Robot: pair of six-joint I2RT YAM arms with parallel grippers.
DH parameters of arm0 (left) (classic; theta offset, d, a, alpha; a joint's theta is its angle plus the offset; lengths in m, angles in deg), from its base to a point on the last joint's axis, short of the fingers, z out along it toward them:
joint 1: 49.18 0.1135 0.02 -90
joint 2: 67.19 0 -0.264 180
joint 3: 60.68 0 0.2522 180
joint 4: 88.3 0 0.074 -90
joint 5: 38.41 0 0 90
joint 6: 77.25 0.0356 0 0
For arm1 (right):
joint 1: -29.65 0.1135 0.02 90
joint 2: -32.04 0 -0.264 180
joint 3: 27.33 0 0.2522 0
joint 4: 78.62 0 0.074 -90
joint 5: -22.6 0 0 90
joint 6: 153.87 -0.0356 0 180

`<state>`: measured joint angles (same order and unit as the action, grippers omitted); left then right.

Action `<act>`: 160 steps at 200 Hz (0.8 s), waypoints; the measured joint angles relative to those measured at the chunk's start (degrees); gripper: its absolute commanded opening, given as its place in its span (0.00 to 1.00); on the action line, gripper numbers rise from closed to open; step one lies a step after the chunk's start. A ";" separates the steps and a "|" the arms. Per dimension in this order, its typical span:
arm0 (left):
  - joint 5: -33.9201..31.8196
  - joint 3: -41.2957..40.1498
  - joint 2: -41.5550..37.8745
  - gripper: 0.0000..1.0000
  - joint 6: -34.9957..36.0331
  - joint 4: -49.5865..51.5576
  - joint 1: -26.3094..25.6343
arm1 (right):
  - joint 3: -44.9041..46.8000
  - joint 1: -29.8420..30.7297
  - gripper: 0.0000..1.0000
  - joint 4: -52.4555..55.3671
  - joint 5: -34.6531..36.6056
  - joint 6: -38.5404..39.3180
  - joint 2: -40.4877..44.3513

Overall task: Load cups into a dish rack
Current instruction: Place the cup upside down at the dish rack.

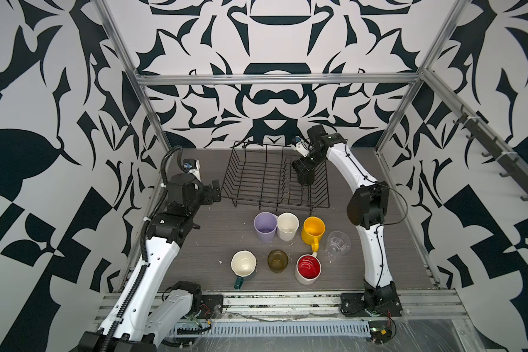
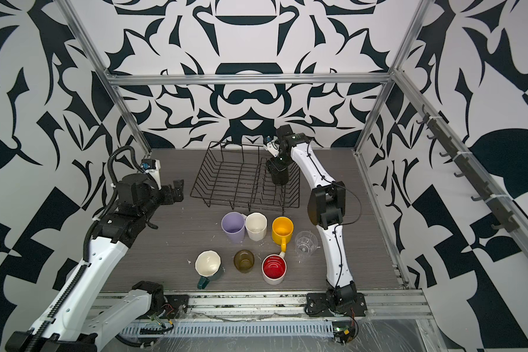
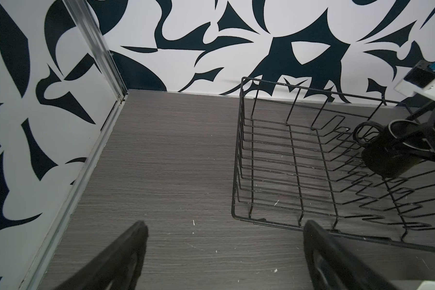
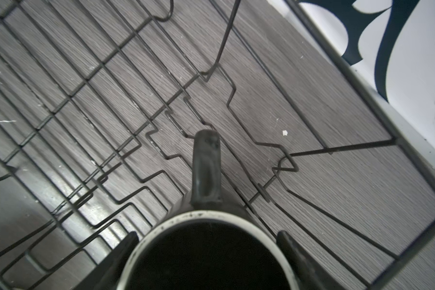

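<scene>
One cup of eight is almost in. My right gripper (image 4: 207, 237) clamps the black mug (image 1: 306, 179), tilted over the prongs on the right side of the rack (image 1: 250, 179), which sits by the worktop's (image 1: 201, 243) far edge. The mug is not yet released.

Seven cups wait nearer the front edge:
- lilac tumbler (image 1: 265, 227)
- white cup (image 1: 287, 226)
- yellow mug (image 1: 313, 230)
- clear glass (image 1: 337, 243)
- green mug (image 1: 243, 265)
- olive glass (image 1: 277, 261)
- red-lined mug (image 1: 308, 269)

My left gripper (image 3: 225, 227) hangs wide open and empty beside the rack's left wall. I judge the prongs crowd the mug's landing spot.

Eight cups (image 1: 313, 230), one wire dish rack (image 1: 235, 173)
</scene>
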<state>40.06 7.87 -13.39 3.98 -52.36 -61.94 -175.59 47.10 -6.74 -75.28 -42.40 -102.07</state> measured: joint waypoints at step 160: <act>0.00 0.00 0.26 0.99 0.00 0.00 0.24 | 5.92 -0.11 0.78 -4.09 0.44 0.02 1.14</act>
<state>40.06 7.87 -13.13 3.98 -52.36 -61.70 -169.67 47.00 -10.82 -74.84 -42.38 -100.93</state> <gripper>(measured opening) 0.992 0.825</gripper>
